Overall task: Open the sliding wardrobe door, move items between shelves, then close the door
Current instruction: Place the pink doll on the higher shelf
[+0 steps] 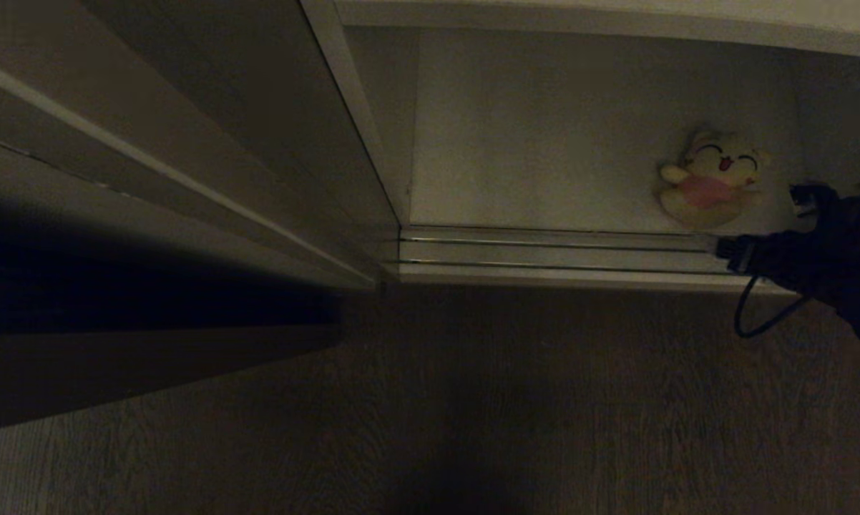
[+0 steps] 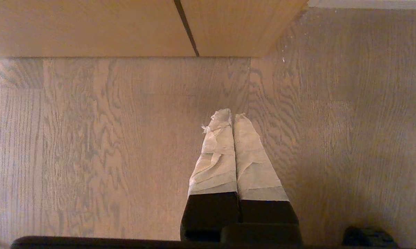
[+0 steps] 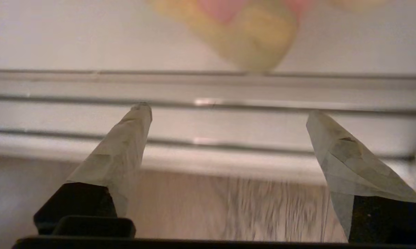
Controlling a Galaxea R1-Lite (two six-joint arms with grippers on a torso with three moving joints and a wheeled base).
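Wardrobe interior exposed: sliding wardrobe door [image 1: 208, 143] stands to the left of the opening, its thin frame edge meeting the floor rails [image 1: 544, 254].

Yellow plush toy [image 1: 709, 179] w/ pink belly lies on the white bottom shelf [image 1: 530, 143], near the rails, right side of the opening. Only this toy is in view.

Right gripper [image 3: 228, 121]: jaws wide open, empty, over the rails and pointed at the toy, just short of it. In head view the arm enters from the right edge, beside the toy.

Left gripper [image 2: 233, 119]: jaws closed, nothing held, hanging over the wood floor [image 2: 90, 145], well apart from the wardrobe opening.
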